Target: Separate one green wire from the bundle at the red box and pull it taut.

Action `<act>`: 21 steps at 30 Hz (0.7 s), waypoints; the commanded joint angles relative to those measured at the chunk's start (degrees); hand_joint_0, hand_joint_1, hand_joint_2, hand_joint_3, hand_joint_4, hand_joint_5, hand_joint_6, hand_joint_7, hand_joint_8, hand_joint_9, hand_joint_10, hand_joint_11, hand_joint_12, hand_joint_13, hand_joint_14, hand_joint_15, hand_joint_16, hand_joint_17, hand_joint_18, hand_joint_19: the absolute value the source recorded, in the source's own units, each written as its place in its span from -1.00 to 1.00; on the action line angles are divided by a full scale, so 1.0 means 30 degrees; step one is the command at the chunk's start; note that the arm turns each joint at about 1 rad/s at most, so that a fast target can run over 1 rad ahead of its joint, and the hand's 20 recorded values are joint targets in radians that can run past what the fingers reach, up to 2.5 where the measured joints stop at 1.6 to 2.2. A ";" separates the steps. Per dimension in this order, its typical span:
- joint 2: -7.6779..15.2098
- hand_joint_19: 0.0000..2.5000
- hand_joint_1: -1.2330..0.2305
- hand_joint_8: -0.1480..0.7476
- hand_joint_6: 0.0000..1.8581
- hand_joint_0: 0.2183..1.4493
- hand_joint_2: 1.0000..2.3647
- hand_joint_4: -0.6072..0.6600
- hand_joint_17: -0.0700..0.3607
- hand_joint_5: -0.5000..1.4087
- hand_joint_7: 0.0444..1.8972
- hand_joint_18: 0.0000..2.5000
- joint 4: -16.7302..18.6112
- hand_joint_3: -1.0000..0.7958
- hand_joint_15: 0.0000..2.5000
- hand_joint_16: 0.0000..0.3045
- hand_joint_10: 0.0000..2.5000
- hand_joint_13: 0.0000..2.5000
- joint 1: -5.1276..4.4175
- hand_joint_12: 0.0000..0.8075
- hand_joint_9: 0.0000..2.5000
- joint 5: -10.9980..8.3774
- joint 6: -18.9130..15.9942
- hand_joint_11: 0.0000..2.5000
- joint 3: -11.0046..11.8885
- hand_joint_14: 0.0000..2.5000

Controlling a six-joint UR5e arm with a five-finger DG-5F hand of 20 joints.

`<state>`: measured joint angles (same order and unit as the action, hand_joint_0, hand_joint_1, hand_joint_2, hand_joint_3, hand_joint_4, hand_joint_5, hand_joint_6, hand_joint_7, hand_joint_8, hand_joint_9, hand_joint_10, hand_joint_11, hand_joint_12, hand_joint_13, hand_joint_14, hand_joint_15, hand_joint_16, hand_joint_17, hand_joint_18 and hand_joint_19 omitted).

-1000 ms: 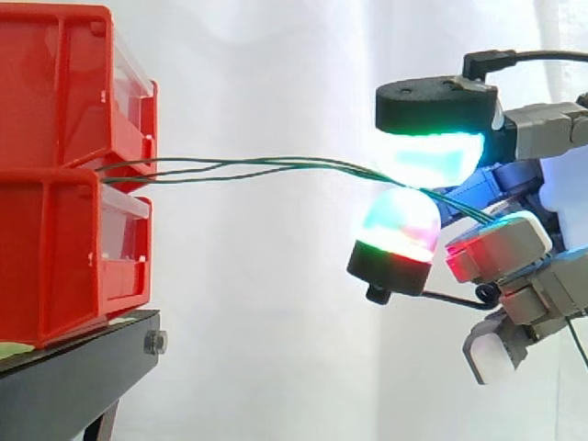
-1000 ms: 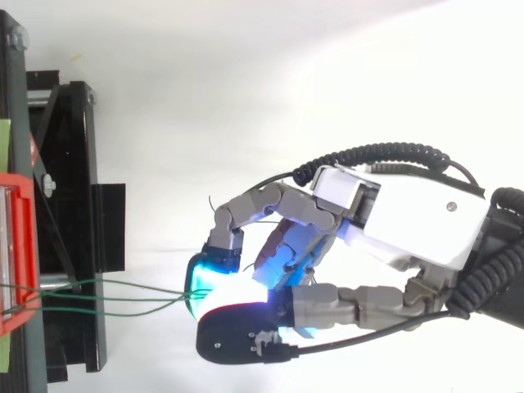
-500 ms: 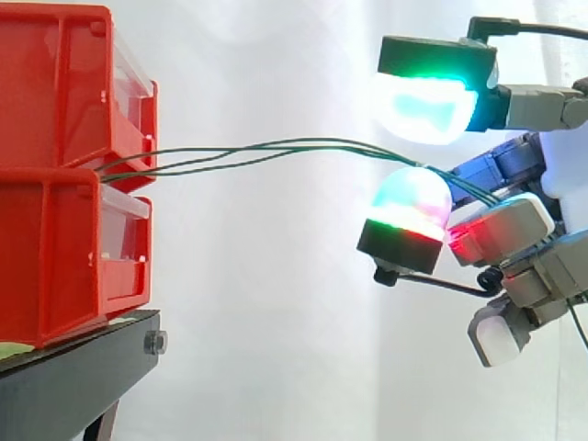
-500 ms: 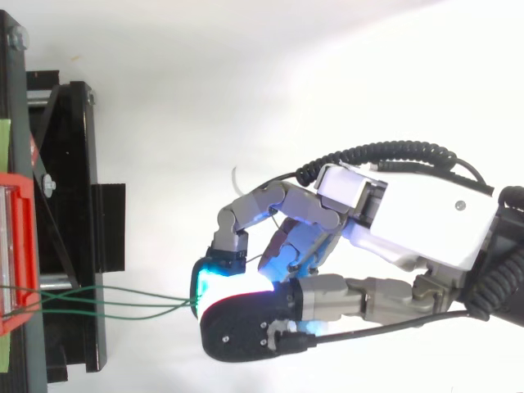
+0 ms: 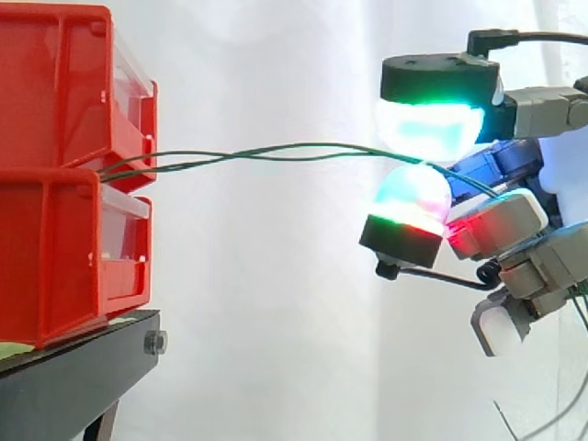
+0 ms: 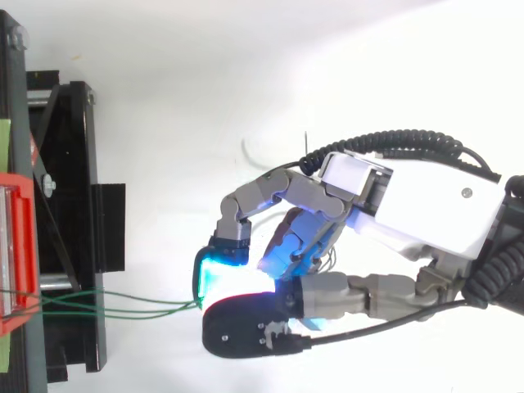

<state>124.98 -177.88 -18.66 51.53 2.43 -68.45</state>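
Thin green wires [image 5: 257, 152] come out between two stacked red bins [image 5: 64, 257] on the left and arch gently to the right. In the top view the green wires [image 6: 123, 307] run as separate strands that cross near the red bin [image 6: 15, 254]. My hand [image 6: 409, 209] is to the right of the bins, at about wire height. An upper glowing fingertip [image 5: 427, 129] and a lower one [image 5: 412, 197] are pressed together on the wires, all held in the one pinch. Behind the pinch the wires slant down into the hand [image 5: 514, 225].
The bins rest on a black stand [image 5: 73, 377], whose frame [image 6: 74, 205] shows at the left of the top view. A white curtain fills the background. Thin loose strands [image 5: 551, 423] hang at the lower right below the hand.
The upper fingertip lifted off the wires half a second ago and has come back down onto them. The hand sits slightly higher than a second ago and the wires arch more.
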 commanded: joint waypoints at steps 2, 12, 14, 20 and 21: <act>0.0000 -0.44 -0.16 -0.01 -0.01 -0.47 -1.00 0.27 -0.06 -0.68 -0.02 -0.37 -0.0003 -0.41 0.13 -0.61 -0.99 0.14 0.0009 -0.14 -0.05 -0.0008 0.0009 0.01 -0.0007 -0.99; 0.0000 -0.43 -0.15 -0.04 -0.03 -0.39 -0.98 0.25 -0.08 -0.67 0.01 -0.38 0.0026 -0.24 0.14 -0.63 -0.98 0.14 0.0009 -0.17 -0.04 -0.0125 0.0068 0.02 -0.0007 -0.99; 0.0000 -0.43 -0.18 -0.03 -0.03 -0.38 -0.97 0.24 -0.08 -0.67 0.03 -0.38 0.0026 -0.18 0.14 -0.63 -0.99 0.13 -0.0020 -0.18 -0.04 -0.0125 0.0038 0.02 -0.0007 -0.99; 0.0000 -0.46 -0.29 0.01 -0.01 -0.35 -0.97 0.15 -0.03 -0.67 0.04 -0.35 -0.0208 0.00 0.13 -0.59 -0.99 0.14 0.0009 -0.09 -0.05 -0.0037 -0.0049 0.00 -0.0007 -0.99; 0.0000 -0.45 -0.33 0.03 -0.01 -0.35 -0.98 0.16 -0.02 -0.67 0.03 -0.35 -0.0208 0.03 0.12 -0.59 -0.99 0.14 -0.0020 -0.08 -0.05 -0.0037 -0.0049 0.00 0.0022 -0.99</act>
<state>124.98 -178.13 -18.64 51.28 2.44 -68.45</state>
